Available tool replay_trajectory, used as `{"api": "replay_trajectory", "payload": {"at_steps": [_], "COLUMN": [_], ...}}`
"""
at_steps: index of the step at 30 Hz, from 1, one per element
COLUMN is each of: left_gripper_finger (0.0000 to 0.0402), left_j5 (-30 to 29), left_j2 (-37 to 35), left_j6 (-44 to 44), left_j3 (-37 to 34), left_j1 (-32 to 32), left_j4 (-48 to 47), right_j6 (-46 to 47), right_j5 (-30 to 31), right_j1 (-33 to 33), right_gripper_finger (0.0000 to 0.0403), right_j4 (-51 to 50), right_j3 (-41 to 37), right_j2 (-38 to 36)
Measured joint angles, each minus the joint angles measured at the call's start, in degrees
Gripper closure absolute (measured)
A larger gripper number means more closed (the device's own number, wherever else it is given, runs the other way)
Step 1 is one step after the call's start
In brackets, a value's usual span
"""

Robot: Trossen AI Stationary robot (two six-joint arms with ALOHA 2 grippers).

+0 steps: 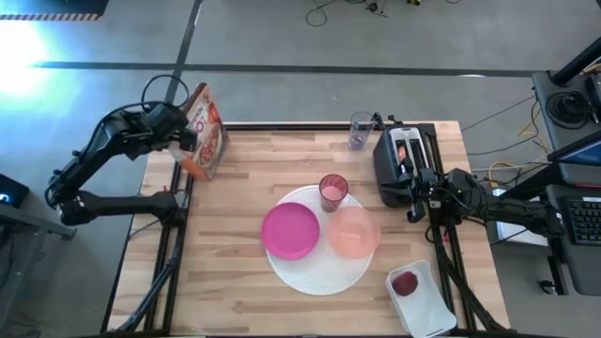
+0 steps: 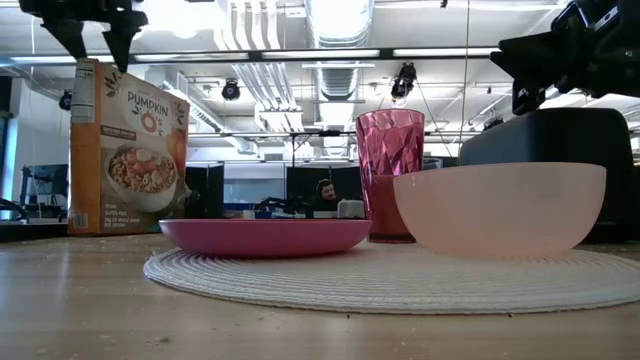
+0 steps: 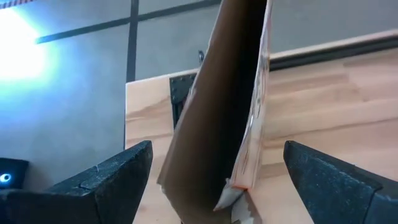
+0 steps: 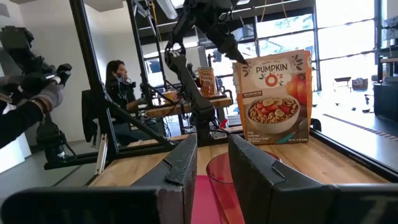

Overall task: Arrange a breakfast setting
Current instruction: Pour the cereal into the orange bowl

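Note:
The cereal box [image 1: 203, 133] stands upright on its bottom at the table's far left corner. My left gripper [image 1: 185, 139] is open at its top edge [image 3: 242, 93], one finger on each side, apart from it. It also shows in the low view [image 2: 97, 40]. The white disc [image 1: 319, 272] lies mid-table and carries the magenta plate [image 1: 290, 231], the peach bowl [image 1: 354, 233] and the pink tumbler [image 1: 333, 192]. The bagel [image 1: 402, 150] sits down inside the black toaster [image 1: 402, 169]. The red fruit [image 1: 406, 284] lies in the white tray [image 1: 427, 310]. My right gripper [image 1: 416, 194] waits beside the toaster, open by a narrow gap and empty.
A clear glass [image 1: 362, 130] stands at the far edge next to the toaster. Bare wood lies at the near left and between the cereal box and the disc. People sit in the room beyond the table.

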Motion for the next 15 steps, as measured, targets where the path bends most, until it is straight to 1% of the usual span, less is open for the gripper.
{"api": "replay_trajectory", "payload": {"at_steps": [12,15], "left_gripper_finger": [0.0056,0.0056], "left_j5": [1.05,1.07], "left_j2": [-3.89,-5.39], "left_j6": [-4.47,-5.85], "left_j3": [-9.99,-13.12], "left_j1": [0.08,0.08], "left_j4": [0.04,1.43], "right_j6": [0.0,0.0], "right_j5": [0.0,0.0], "right_j1": [0.0,0.0], "right_gripper_finger": [0.0316,0.0316], "right_j4": [0.0,0.0], "right_j3": [0.0,0.0], "right_j2": [0.0,0.0]}}
